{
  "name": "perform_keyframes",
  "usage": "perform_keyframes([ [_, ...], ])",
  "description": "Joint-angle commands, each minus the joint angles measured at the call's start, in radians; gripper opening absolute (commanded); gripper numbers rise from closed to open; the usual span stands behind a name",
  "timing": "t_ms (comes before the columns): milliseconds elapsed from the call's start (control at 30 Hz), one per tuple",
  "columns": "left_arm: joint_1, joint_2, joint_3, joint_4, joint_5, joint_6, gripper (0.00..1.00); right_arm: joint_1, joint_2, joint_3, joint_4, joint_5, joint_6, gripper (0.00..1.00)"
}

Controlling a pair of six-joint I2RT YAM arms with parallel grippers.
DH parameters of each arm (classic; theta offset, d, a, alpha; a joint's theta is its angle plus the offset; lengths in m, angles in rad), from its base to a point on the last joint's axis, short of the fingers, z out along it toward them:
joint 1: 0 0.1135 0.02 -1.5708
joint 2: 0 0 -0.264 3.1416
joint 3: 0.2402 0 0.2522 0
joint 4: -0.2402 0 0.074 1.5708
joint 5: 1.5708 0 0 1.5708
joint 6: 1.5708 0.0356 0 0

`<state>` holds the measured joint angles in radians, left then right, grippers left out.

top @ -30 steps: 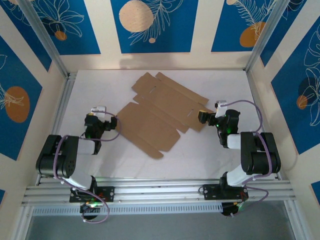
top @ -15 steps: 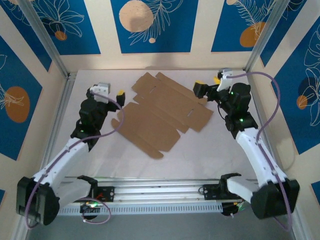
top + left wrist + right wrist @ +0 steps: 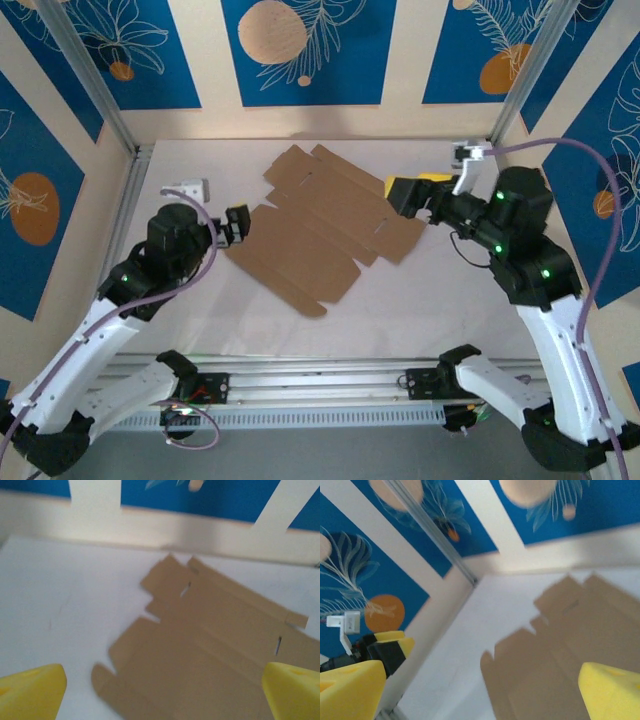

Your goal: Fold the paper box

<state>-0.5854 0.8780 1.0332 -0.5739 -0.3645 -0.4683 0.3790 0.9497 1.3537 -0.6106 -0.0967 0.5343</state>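
Overhead, whole paper box (image 3: 322,228), flat

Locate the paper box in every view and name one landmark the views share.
Top external: the paper box lies flat and unfolded around the centre of the picture.
Left wrist: the box spans the centre to the lower right, running off the right and bottom edges.
Right wrist: the box sits lower right, cut off by those same edges.
Shared landmark: the blue back-wall panel behind the box.

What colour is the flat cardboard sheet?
Plain brown; the paper box shows best in the top view.
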Motion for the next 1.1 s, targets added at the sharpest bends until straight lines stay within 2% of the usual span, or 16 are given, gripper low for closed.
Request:
perform_keyframes([
  [0, 0.009, 0.086, -0.046, -0.142, 0.172, -0.191, 1.00, 0.088, 0.053, -0.134, -0.086, 0.054, 0.034, 0.99],
  [100, 0.010, 0.153, -0.077, -0.133, 0.257, -0.173, 0.97, 0.126, 0.118, -0.188, -0.068, 0.069, 0.010, 0.94],
  [200, 0.011, 0.183, -0.098, -0.108, 0.272, -0.151, 0.92, 0.142, 0.285, -0.173, -0.094, 0.022, -0.026, 0.83],
  [267, 0.014, 0.192, -0.124, -0.067, 0.304, -0.159, 0.91, 0.153, 0.402, -0.174, -0.061, -0.047, -0.041, 0.66],
  [367, 0.027, 0.203, -0.187, 0.022, 0.364, -0.190, 0.86, 0.174, 0.575, -0.125, -0.049, -0.042, 0.034, 0.31],
  [500, 0.070, 0.226, -0.218, 0.054, 0.425, -0.246, 0.88, 0.267, 0.727, -0.065, -0.010, -0.058, 0.044, 0.02],
  [600, 0.102, 0.233, -0.236, 0.054, 0.446, -0.273, 0.91, 0.335, 0.851, -0.001, 0.000, -0.081, 0.036, 0.00],
  [733, 0.117, 0.239, -0.237, 0.010, 0.450, -0.281, 0.97, 0.364, 0.970, 0.033, -0.015, -0.097, 0.020, 0.00],
  [900, 0.133, 0.215, -0.258, -0.012, 0.470, -0.283, 0.98, 0.358, 1.019, -0.016, -0.037, -0.088, -0.014, 0.00],
  [1067, 0.136, 0.185, -0.284, 0.032, 0.504, -0.276, 0.93, 0.334, 1.028, -0.109, -0.072, -0.065, -0.069, 0.00],
])
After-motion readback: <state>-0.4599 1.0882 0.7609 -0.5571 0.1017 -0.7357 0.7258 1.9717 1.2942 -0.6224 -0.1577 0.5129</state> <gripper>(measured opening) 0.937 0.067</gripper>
